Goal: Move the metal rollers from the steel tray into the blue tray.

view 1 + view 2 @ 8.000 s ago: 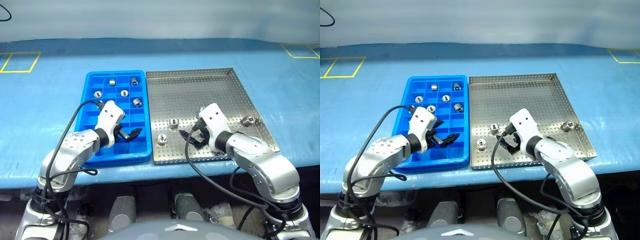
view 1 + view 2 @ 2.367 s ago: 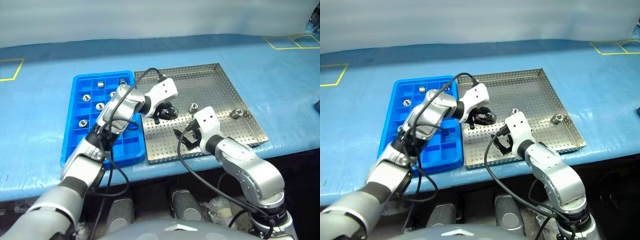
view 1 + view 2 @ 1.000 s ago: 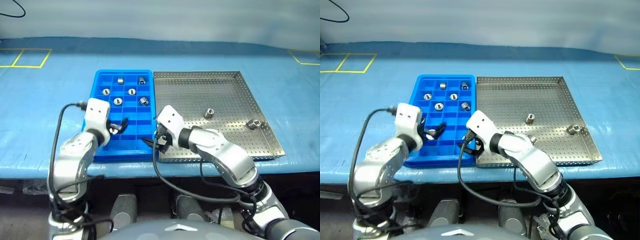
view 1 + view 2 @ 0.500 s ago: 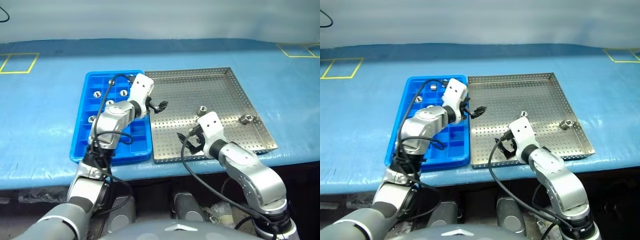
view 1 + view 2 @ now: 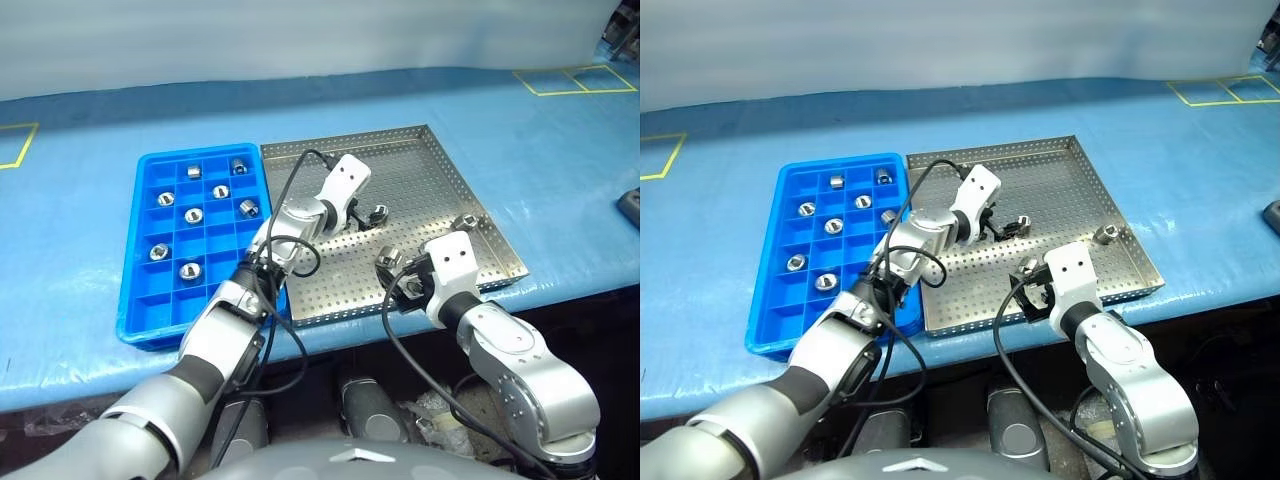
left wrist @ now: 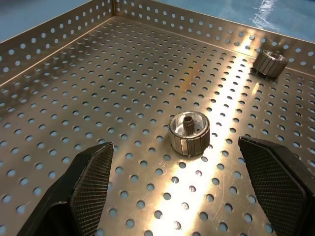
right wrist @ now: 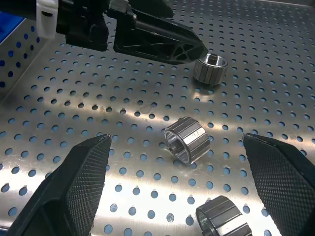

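Metal rollers [image 6: 189, 132] loose on steel tray [image 5: 420, 190] | both jaws wide, empty

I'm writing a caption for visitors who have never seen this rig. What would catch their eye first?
The bright blue tray on the blue table, with metal rollers sitting singly in its square compartments. Beside it, the steel tray, where the left gripper hovers open around an upright roller. The right gripper hangs open over a roller lying on its side.
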Available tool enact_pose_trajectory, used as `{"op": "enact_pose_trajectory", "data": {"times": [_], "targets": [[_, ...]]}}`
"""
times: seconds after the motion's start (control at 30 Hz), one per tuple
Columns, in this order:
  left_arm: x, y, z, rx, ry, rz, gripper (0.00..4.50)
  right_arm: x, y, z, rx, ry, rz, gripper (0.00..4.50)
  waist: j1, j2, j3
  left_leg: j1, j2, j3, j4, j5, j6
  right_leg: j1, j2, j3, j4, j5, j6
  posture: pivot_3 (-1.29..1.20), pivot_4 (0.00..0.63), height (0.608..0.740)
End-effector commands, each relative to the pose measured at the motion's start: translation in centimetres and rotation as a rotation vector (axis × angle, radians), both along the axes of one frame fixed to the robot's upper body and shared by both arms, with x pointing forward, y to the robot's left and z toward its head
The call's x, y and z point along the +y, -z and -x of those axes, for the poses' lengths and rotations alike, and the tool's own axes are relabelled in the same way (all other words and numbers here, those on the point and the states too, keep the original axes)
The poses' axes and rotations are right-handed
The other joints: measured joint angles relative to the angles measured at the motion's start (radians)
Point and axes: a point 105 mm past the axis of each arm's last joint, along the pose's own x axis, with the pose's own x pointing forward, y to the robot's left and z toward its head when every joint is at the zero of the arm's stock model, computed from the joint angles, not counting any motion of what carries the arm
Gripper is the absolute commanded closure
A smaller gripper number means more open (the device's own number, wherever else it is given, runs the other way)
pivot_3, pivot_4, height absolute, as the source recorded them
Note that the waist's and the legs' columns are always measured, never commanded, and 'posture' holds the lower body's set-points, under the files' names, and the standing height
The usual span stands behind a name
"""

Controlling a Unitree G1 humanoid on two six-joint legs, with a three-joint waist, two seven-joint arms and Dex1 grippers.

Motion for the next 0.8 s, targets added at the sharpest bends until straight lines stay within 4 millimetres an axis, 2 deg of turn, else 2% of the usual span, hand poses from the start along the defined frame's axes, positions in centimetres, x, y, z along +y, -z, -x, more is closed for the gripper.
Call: {"op": "enact_pose_trajectory", "data": {"times": [0.03, 0.27, 0.5, 0.8], "targets": [[-1.1, -0.8, -0.7, -0.055, -0.018, -0.018, 0.09, 0.4, -1.6, 0.0, -0.070, -0.010, -0.003, 0.00, -0.013, 0.000, 0.000, 0.000, 0.000, 0.000, 0.000, 0.000, 0.000, 0.000, 0.000, 0.000, 0.000, 0.000, 0.000, -0.29, 0.150, 0.740], [-1.6, -0.1, -1.6, -0.049, -0.116, -0.043, 0.09, 0.4, -1.8, 0.0, -0.078, -0.006, -0.002, 0.00, -0.048, 0.000, 0.000, -0.001, 0.000, -0.001, -0.001, 0.000, 0.000, -0.001, 0.000, 0.000, 0.000, 0.000, 0.001, -0.30, 0.150, 0.740], [-2.5, 0.7, -1.1, 0.032, -0.102, -0.002, 0.09, 0.5, -1.9, 0.0, -0.085, -0.004, -0.007, 0.00, -0.071, 0.000, 0.000, -0.001, -0.001, -0.001, -0.002, 0.000, 0.000, -0.001, 0.000, 0.000, 0.000, -0.001, 0.002, -0.31, 0.150, 0.740], [-2.4, 2.1, -0.8, 0.121, -0.124, 0.013, 0.09, 0.4, -2.1, -0.1, -0.091, 0.001, -0.006, 0.00, -0.088, 0.000, 0.000, -0.001, -0.001, -0.001, -0.002, 0.000, 0.000, -0.001, -0.001, 0.000, 0.000, -0.001, 0.002, -0.31, 0.150, 0.740]]}}
